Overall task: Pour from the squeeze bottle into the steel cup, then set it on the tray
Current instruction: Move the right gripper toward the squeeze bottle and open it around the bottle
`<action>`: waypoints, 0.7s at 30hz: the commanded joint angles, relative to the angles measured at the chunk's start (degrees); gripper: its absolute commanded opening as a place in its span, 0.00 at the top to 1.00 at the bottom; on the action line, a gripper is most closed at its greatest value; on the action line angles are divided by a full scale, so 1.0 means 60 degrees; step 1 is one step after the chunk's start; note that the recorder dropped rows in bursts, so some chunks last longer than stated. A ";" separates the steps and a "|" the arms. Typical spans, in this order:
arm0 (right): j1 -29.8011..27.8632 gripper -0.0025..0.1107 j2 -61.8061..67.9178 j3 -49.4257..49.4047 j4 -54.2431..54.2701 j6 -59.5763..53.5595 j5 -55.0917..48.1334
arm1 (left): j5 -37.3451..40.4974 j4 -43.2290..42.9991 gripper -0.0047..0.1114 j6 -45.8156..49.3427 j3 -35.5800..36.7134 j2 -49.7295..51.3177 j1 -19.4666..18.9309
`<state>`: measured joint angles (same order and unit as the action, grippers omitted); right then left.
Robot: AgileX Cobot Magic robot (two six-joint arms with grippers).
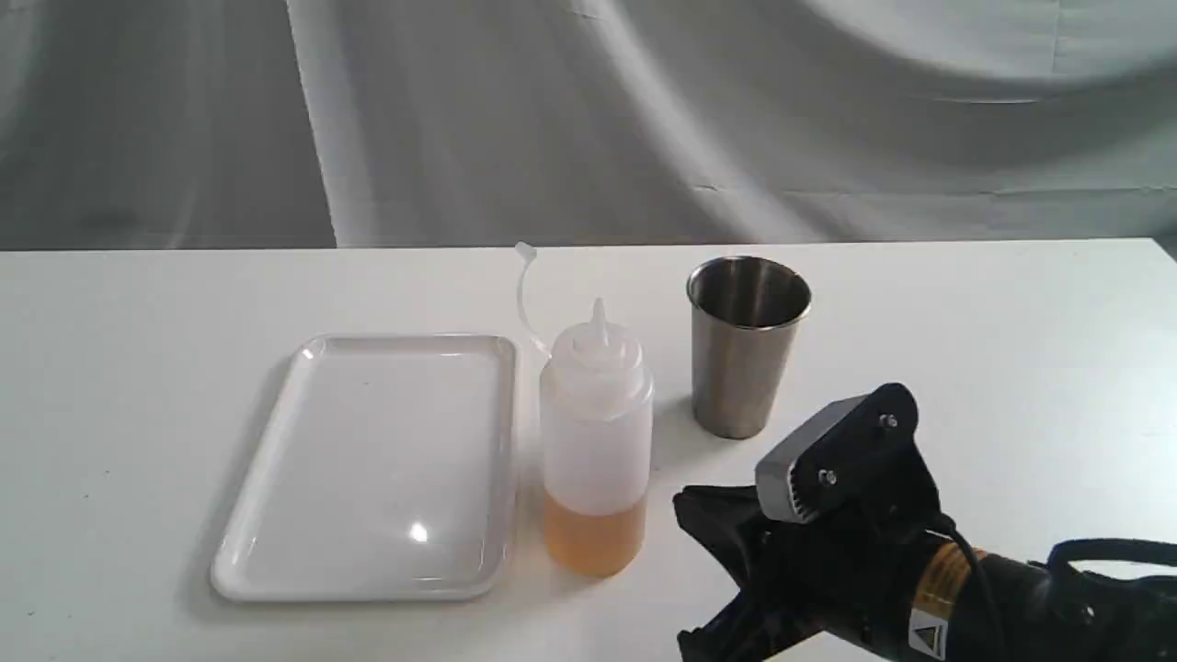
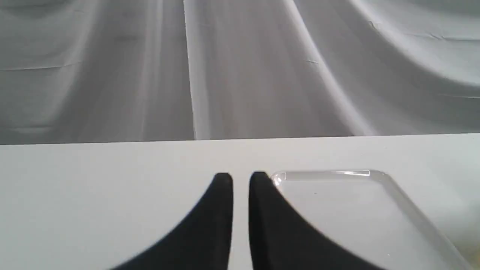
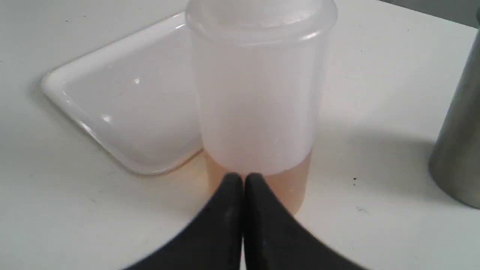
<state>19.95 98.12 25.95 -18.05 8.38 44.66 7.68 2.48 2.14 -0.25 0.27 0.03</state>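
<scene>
The squeeze bottle (image 1: 596, 432) stands upright mid-table, amber liquid in its lower part, cap strap curling up behind it. Just right of it and a little farther back is the steel cup (image 1: 743, 349). The white tray (image 1: 368, 460) lies flat, close beside the bottle on its left. My right gripper (image 1: 682, 504) is shut and holds nothing, tips pointing at the bottle's lower part from the right, a short gap away. The right wrist view shows these tips (image 3: 243, 179) before the bottle (image 3: 258, 105). My left gripper (image 2: 240, 179) holds nothing, fingers a narrow slit apart, beside the tray (image 2: 356, 210).
A white table carries everything, with a grey draped cloth behind its far edge. The tray (image 3: 123, 108) and the cup's wall (image 3: 459, 150) flank the bottle in the right wrist view. The left arm is outside the exterior view.
</scene>
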 commanded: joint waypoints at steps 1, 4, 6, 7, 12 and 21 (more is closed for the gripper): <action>0.0021 0.98 0.0052 -0.0042 0.0153 -0.0114 0.0186 | -0.0015 0.0026 0.89 -0.0043 0.0042 -0.0044 -0.0005; 0.0021 0.96 0.0046 -0.0042 0.0153 -0.0114 0.0186 | -0.0015 0.0026 0.89 -0.0017 0.0042 -0.0044 -0.0005; 0.0021 0.89 0.0046 -0.0042 0.0153 -0.0114 0.0186 | -0.0015 0.0026 0.89 -0.0017 0.0042 -0.0044 -0.0005; 0.0021 0.85 0.0046 -0.0042 0.0153 -0.0114 0.0186 | -0.0015 0.0026 0.89 -0.0017 0.0042 -0.0044 -0.0005; 0.0021 0.55 0.0046 -0.0042 0.0008 -0.0114 0.0186 | -0.0015 0.0026 0.89 -0.0017 0.0042 -0.0044 -0.0005; 0.0021 0.21 0.0046 -0.0023 -0.0229 -0.0078 0.0296 | -0.0015 0.0026 0.89 -0.0042 0.0042 -0.0044 -0.0005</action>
<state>19.95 98.36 25.95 -18.66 8.29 45.36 7.68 2.48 2.14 -0.25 0.27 0.03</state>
